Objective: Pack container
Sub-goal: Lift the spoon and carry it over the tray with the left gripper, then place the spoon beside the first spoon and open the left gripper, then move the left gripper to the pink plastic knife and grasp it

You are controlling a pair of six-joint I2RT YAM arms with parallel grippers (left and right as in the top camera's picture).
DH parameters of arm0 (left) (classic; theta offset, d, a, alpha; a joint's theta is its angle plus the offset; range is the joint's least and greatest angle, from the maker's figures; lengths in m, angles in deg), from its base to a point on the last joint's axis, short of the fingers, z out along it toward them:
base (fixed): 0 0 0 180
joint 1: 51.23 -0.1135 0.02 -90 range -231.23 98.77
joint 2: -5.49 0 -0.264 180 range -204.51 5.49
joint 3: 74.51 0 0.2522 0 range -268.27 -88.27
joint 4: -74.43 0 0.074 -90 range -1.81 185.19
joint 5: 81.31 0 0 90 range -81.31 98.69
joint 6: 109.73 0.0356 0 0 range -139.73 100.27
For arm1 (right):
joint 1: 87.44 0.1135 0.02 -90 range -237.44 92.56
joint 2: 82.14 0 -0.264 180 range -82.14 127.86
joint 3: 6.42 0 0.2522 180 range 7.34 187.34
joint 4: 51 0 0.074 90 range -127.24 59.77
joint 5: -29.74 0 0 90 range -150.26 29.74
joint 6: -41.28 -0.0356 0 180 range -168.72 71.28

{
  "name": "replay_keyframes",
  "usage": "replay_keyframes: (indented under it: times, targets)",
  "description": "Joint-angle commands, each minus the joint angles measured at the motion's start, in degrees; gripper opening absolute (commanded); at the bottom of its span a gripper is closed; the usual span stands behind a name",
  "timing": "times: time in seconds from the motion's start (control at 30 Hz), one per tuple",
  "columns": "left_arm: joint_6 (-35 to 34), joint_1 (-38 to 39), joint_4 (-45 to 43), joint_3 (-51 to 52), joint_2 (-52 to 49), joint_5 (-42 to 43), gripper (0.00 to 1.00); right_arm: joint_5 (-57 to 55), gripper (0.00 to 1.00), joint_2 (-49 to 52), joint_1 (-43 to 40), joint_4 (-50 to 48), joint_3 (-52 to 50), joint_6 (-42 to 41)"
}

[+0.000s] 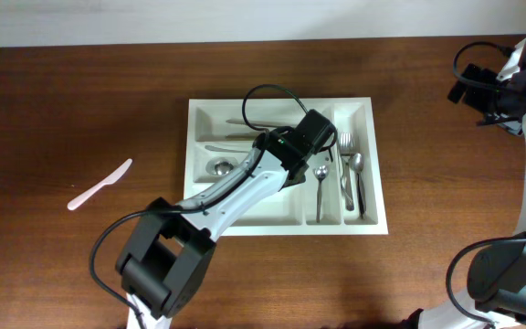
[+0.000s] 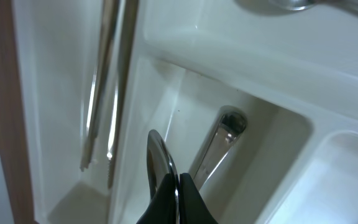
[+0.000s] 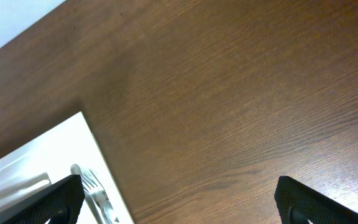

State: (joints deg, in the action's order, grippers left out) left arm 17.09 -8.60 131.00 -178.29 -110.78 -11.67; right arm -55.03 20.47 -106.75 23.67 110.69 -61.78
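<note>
The white cutlery tray [image 1: 272, 228] lies mid-table. My left gripper [image 1: 325, 152] hangs over its middle long compartment, where a spoon [image 1: 320, 175] lies. In the left wrist view the jaws [image 2: 178, 182] are shut on a thin metal piece of cutlery [image 2: 161, 157], seen edge-on; which kind I cannot tell. Beneath it lies a metal handle [image 2: 219, 140] in the compartment. My right gripper [image 1: 471, 88] is off to the far right, well away from the tray. In the right wrist view it is open and empty [image 3: 179, 199] above bare wood, with the tray's corner [image 3: 73, 134] at lower left.
A pale plastic knife [image 1: 99, 185] lies on the table left of the tray. The outer narrow compartment holds a fork and spoon [image 1: 351, 169]. The long compartments hold a spoon [image 1: 219, 166] and flat cutlery [image 1: 228, 137]. A black cable [image 1: 263, 91] loops over the tray's back.
</note>
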Motion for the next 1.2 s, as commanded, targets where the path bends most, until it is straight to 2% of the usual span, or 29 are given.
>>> replay_keyframes:
  times: [0.0,0.1,0.13,0.2,0.33,0.5,0.63,0.7,0.73,0.83,0.93,0.97,1.07,1.17]
  targets:
    - [-2.7,0.0,-0.2,0.4,-0.6,-1.5,0.02,0.1,0.99,-0.3,-0.2,-0.2,1.1,0.1]
    - [-4.5,0.0,0.1,0.4,-0.6,-1.5,0.02,0.1,0.99,-0.3,-0.2,-0.2,1.1,0.1]
    - [-5.1,0.0,0.3,0.4,-0.6,-1.5,0.06,0.1,0.99,-0.3,-0.2,-0.2,1.1,0.1]
    - [-6.2,0.0,0.9,0.4,-0.6,-2.3,0.26,0.1,0.99,-0.3,-0.2,-0.2,1.1,0.1]
    - [-7.4,0.0,3.8,-0.3,0.1,-7.9,0.49,0.1,0.99,-0.3,-0.2,-0.2,1.1,0.1]
    - [-7.6,-0.8,9.3,-3.2,6.3,-9.1,0.64,0.1,0.99,-0.3,-0.2,-0.2,1.1,0.1]
    - [-7.6,-2.8,12.3,-4.0,16.7,-9.1,0.84,0.1,0.99,-0.3,-0.2,-0.2,1.1,0.1]
    - [-7.7,-5.0,14.3,-4.0,21.8,-9.0,0.87,0.1,0.99,-0.3,-0.2,-0.2,1.1,0.1]
    - [-7.7,-6.4,15.8,-4.0,24.2,-9.0,0.92,0.1,0.99,-0.3,-0.2,-0.2,1.1,0.1]
    - [-7.7,-12.5,21.1,-3.9,29.5,-6.4,0.92,0.1,0.99,-0.3,-0.2,-0.2,1.1,0.1]
    - [-9.2,-21.4,26.6,-3.6,31.3,-0.2,0.89,0.1,0.99,-0.3,-0.2,-0.2,1.1,0.1]
    - [-10.7,-24.0,27.6,-3.3,31.2,1.0,0.81,0.1,0.99,-0.3,-0.2,-0.2,1.1,0.1]
    - [-14.1,-32.3,28.5,-0.3,30.2,3.2,0.8,0.1,0.99,-0.3,-0.2,-0.2,1.1,0.1]
    - [-14.3,-39.0,27.5,4.7,28.0,3.1,0.8,0.1,0.99,-0.3,-0.2,-0.2,1.1,0.1]
